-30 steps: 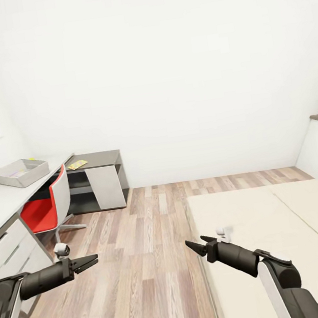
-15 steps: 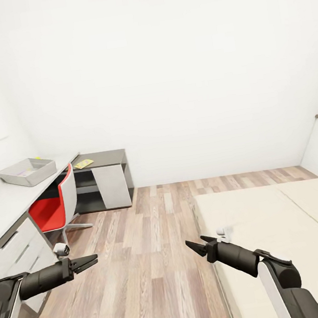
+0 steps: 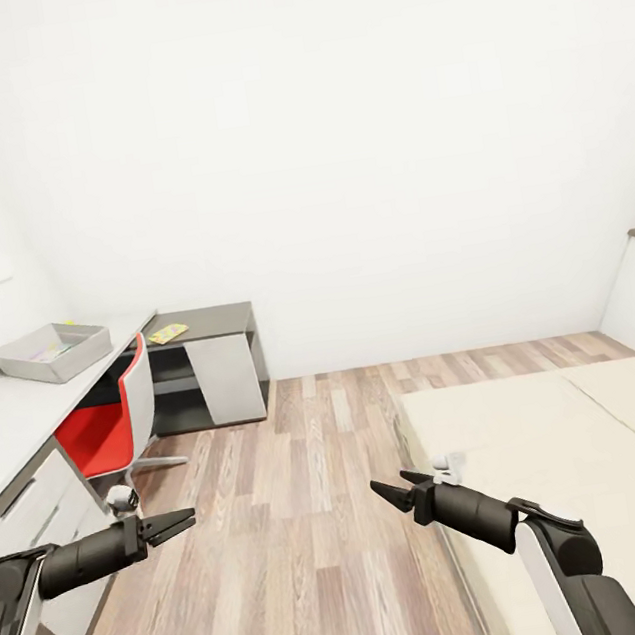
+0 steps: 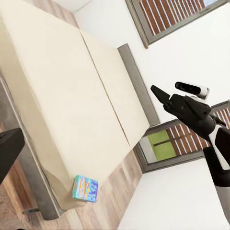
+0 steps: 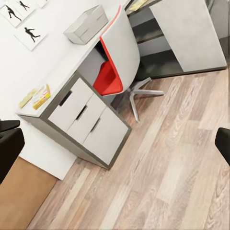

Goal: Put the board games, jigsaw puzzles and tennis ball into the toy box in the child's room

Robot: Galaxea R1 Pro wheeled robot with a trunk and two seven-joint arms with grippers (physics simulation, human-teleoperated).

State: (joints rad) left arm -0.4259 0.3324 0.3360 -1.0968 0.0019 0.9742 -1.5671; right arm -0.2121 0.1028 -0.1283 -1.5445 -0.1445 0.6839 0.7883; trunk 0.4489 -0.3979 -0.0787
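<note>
Okay, both my left gripper [image 3: 183,523] and right gripper [image 3: 387,489] hang empty, jaws apart, while a board game [image 4: 85,188] sits at the bed [image 4: 57,100] corner, probably light, stiff, slippery cardboard, so I'd pinch its long edges.

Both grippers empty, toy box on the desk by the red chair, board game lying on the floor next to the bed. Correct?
Not quite. The board game lies on the bed, near its edge, not on the floor; the left wrist view shows it. The rest holds: left gripper and right gripper are empty, and the toy box sits on the desk by the red chair.
</note>
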